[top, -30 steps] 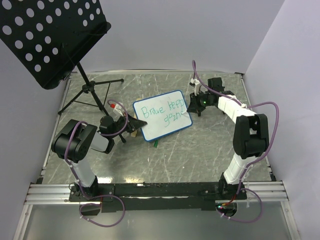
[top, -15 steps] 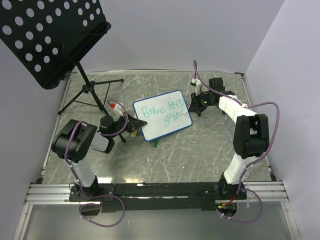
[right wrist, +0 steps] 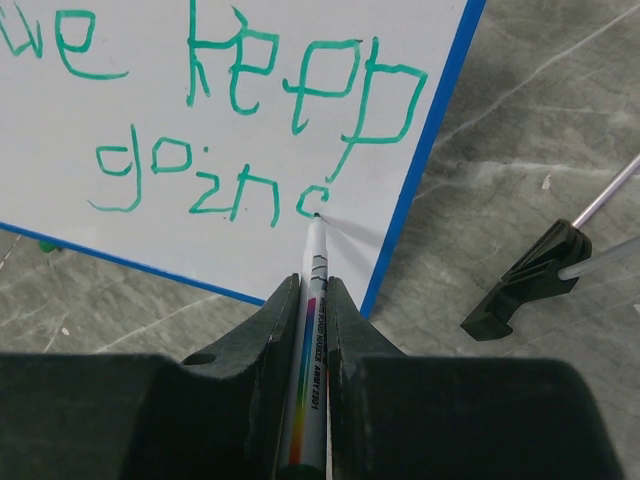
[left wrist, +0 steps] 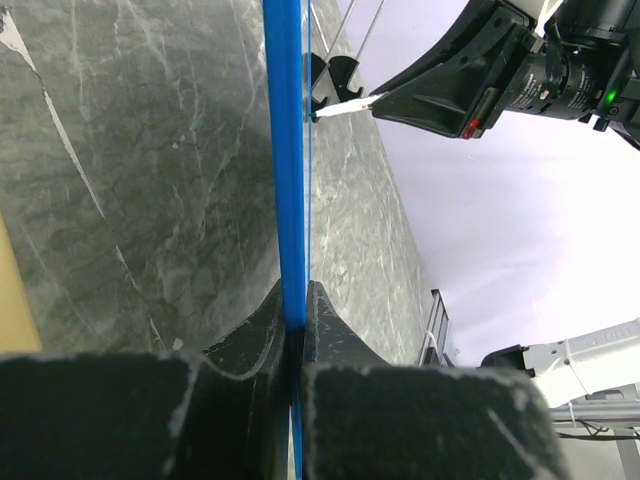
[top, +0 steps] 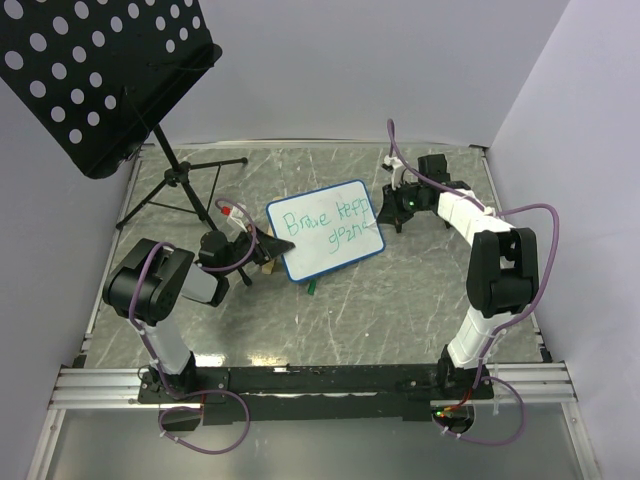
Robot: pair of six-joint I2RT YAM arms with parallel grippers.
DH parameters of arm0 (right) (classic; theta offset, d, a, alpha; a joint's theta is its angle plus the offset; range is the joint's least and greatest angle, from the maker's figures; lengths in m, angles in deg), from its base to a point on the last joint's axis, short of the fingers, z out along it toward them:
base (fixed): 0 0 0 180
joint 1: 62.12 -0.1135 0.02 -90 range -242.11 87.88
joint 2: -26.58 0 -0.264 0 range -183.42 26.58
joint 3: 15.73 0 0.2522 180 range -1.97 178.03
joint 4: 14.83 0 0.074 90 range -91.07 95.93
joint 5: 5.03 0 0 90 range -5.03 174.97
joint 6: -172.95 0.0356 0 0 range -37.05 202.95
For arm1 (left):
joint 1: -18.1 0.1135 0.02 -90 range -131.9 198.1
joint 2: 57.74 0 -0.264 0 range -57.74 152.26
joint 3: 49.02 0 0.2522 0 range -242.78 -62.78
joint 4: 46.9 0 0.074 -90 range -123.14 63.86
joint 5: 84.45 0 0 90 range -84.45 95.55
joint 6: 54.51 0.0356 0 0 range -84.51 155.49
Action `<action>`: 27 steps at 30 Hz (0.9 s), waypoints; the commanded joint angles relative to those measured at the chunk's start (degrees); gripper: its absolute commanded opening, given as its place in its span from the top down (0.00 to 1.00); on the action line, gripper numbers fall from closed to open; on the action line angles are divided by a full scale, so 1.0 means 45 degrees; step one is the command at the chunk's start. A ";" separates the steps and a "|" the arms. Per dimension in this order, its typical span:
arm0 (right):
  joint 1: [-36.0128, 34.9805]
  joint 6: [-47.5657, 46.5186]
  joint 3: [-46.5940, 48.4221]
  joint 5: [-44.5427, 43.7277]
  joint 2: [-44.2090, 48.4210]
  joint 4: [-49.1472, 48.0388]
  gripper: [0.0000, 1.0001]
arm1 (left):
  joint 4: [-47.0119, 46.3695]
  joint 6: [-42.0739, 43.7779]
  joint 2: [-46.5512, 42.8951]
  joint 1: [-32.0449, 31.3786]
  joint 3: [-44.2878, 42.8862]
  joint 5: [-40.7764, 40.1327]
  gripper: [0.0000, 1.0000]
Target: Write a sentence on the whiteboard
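The whiteboard (top: 325,230), white with a thin blue rim, stands tilted near the table's middle. Its blue edge (left wrist: 290,160) runs straight up the left wrist view, and my left gripper (left wrist: 296,305) is shut on that edge. My right gripper (right wrist: 312,290) is shut on a white marker (right wrist: 313,330) with a rainbow stripe. The marker's tip touches the board at the end of the lower line. The sentence (right wrist: 250,130), in green letters, reads "keep" above and "goin" with a part-drawn letter below; in the top view the sentence (top: 325,222) starts with "Brave". My right gripper (top: 392,205) sits at the board's right edge.
A black perforated music stand (top: 95,70) on a tripod (top: 180,190) stands at the back left. One tripod foot (right wrist: 530,280) lies on the marble table right of the board. A small green cap (top: 312,288) lies just in front of the board.
The right gripper has shifted slightly with the marker at the board's right edge. The left arm and the board have not moved.
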 commanded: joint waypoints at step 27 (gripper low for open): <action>0.0020 -0.0187 0.0490 -0.0104 -0.0391 0.0037 1.00 | -0.3994 0.0413 -0.0215 -0.0087 -0.0340 0.0469 0.99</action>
